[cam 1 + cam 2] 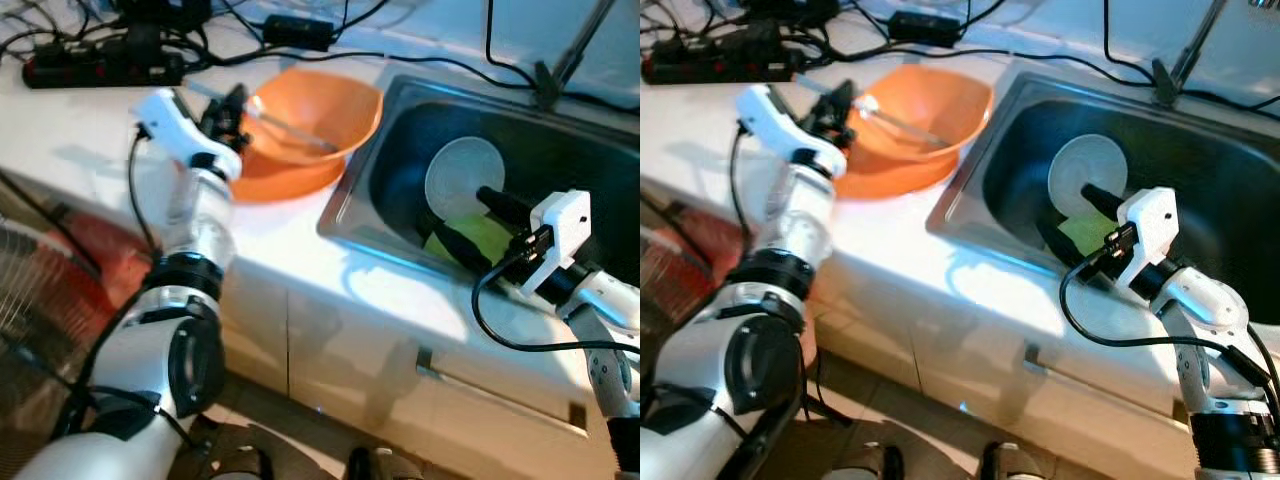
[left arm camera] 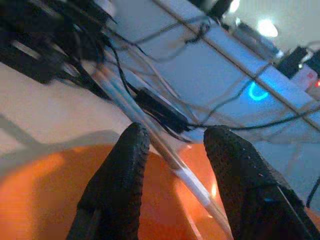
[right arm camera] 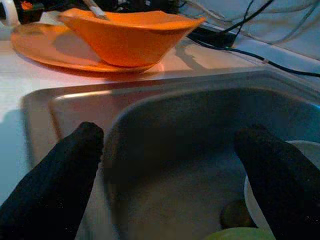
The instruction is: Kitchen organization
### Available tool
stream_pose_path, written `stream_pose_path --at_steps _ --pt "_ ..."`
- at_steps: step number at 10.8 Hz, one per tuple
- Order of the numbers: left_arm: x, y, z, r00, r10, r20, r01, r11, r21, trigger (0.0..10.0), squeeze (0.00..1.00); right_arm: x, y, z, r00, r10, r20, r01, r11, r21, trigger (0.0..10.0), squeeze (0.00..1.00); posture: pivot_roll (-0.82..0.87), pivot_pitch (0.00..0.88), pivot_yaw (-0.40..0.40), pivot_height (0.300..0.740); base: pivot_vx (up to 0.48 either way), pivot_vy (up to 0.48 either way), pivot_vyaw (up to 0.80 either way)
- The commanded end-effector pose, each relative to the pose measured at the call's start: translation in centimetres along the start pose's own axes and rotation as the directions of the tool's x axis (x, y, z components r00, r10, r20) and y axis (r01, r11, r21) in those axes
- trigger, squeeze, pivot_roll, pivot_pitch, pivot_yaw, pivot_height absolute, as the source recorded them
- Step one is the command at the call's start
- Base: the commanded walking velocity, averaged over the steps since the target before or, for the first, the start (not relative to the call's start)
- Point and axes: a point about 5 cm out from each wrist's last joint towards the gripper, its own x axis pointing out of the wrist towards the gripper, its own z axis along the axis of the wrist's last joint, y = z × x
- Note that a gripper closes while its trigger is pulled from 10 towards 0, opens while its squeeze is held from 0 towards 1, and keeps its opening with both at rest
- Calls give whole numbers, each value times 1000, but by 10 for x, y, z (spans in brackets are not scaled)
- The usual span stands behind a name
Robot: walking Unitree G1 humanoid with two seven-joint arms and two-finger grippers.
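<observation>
The white bench (image 1: 290,250) carries a steel sink (image 1: 365,195) with a white plate (image 1: 462,175) and a yellow-green item (image 1: 480,235) down in it, and beside the sink an orange bowl (image 1: 310,115) on an orange plate (image 1: 275,180). The right claw (image 1: 470,225) hangs wide open and empty over the basin; the left claw (image 2: 172,165), fingers parted, straddles the clear utensil (image 1: 290,128) leaning in the bowl without pinching it. Closing off-centre would likely skid the slick handle or tip the bowl.
</observation>
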Motion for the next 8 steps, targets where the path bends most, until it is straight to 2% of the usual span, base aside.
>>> stream_pose_path --at_steps 1,3,4,8 --pt "3 -7 6 999 -29 25 29 1000 -2 10000 0 -2 0 1 1000 0 1 0 1000 -8 10000 0 -6 168 -24 740 0 0 0" --pt "4 -16 5 997 -60 40 60 998 -15 10000 0 -2 -1 1 1000 2 2 -2 1000 -6 10000 0 -2 166 -25 740 0 0 0" --pt "2 -16 3 998 -59 35 60 998 -16 10000 0 -2 -1 1 1000 2 3 -2 1000 -6 10000 0 -2 166 -25 740 0 0 0" --pt "0 -1 -1 1000 -12 -20 12 1000 -9 10000 0 -1 1 0 1000 3 5 -3 1000 -1 10000 0 -4 157 -19 740 0 0 0"
